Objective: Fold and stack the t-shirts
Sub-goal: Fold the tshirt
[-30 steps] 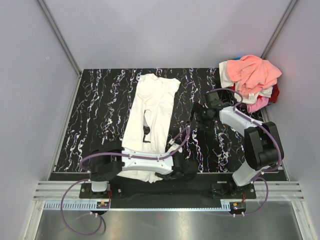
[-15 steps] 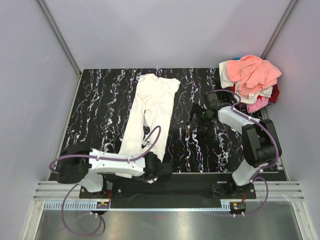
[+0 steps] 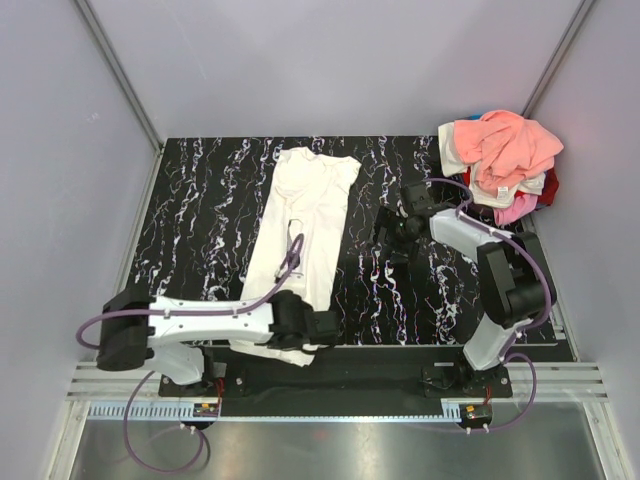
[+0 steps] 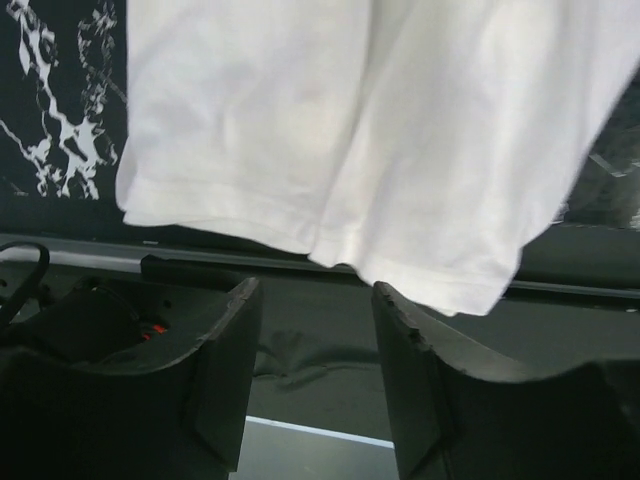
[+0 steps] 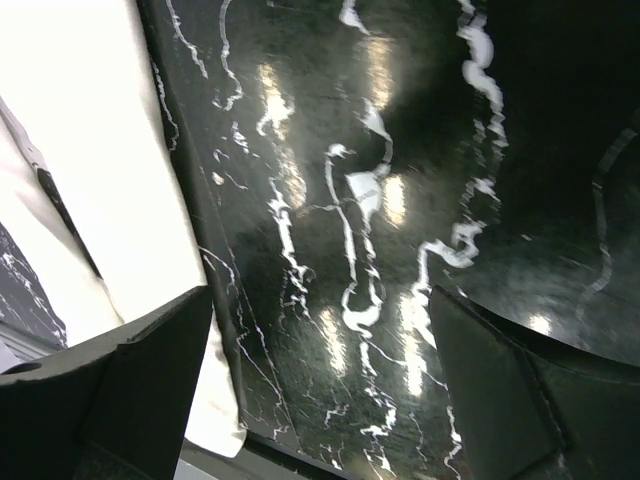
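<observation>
A white t-shirt lies folded into a long narrow strip down the middle of the black marbled table. My left gripper sits at its near hem, by the table's front edge. In the left wrist view the white t-shirt's hem lies just beyond the left gripper, which is open with nothing between its fingers. My right gripper hovers open over bare table to the right of the shirt. The right wrist view has the white t-shirt at the left of the right gripper.
A heap of other t-shirts, salmon-peach on top with cream, pink and red below, fills the table's back right corner. Grey walls close in the left, back and right. The front edge has a metal rail with both arm bases.
My left arm has swung left along the near hem, and its jaws have opened and let go of the cloth. The shirt's lower part is now narrower. The right gripper has shifted slightly left.
</observation>
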Available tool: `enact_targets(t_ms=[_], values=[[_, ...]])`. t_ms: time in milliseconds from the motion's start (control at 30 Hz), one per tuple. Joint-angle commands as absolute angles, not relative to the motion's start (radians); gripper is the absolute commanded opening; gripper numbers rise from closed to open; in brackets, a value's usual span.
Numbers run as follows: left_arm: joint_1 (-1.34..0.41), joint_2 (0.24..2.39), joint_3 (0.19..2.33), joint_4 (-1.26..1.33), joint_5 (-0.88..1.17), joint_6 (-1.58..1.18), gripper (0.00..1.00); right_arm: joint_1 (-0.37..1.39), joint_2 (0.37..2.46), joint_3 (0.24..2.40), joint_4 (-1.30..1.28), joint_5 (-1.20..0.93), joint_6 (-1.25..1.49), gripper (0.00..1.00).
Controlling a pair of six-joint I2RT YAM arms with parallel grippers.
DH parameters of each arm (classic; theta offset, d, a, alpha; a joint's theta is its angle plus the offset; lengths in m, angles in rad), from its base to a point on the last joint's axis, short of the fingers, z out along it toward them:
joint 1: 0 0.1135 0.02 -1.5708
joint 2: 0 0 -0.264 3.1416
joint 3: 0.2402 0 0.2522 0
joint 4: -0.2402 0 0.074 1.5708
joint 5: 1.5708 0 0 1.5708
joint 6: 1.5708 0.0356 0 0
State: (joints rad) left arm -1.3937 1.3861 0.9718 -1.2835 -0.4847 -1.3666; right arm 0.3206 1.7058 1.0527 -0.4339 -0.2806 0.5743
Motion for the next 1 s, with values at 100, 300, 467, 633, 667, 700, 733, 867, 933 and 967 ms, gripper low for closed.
enact_targets(t_ms=[100, 300, 467, 633, 667, 700, 733, 867, 933, 967], values=[[-1.336, 1.451, 1.072, -1.185, -0.545, -1.218, 0.62, 0.359, 1.851, 1.257, -0.459, -0.313, 0.566, 0.95], [-1.230, 1.280, 0.948, -0.986, -0.446, -1.117, 0.63, 0.365, 2.061, 1.475, -0.468, -0.325, 0.565, 0.94], [-1.194, 1.194, 0.888, -0.988, -0.446, -1.118, 0.62, 0.362, 2.247, 1.724, -0.531, -0.296, 0.575, 0.92], [-1.183, 1.135, 0.825, -0.971, -0.433, -1.129, 0.62, 0.362, 2.446, 1.983, -0.606, -0.281, 0.594, 0.89], [-1.181, 1.131, 0.819, -0.968, -0.431, -1.129, 0.62, 0.362, 2.469, 2.034, -0.612, -0.276, 0.595, 0.88], [-1.180, 1.129, 0.813, -0.965, -0.428, -1.129, 0.62, 0.362, 2.489, 2.055, -0.621, -0.275, 0.595, 0.86], [-1.178, 1.127, 0.804, -0.954, -0.423, -1.129, 0.62, 0.362, 2.525, 2.074, -0.626, -0.276, 0.597, 0.82], [-1.177, 1.138, 0.790, -0.927, -0.411, -1.121, 0.62, 0.362, 2.585, 2.175, -0.638, -0.284, 0.588, 0.51], [-1.177, 1.144, 0.787, -0.910, -0.402, -1.118, 0.62, 0.359, 2.623, 2.226, -0.678, -0.270, 0.574, 0.30], [-1.177, 1.146, 0.785, -0.904, -0.399, -1.115, 0.62, 0.351, 2.635, 2.282, -0.692, -0.261, 0.569, 0.25]])
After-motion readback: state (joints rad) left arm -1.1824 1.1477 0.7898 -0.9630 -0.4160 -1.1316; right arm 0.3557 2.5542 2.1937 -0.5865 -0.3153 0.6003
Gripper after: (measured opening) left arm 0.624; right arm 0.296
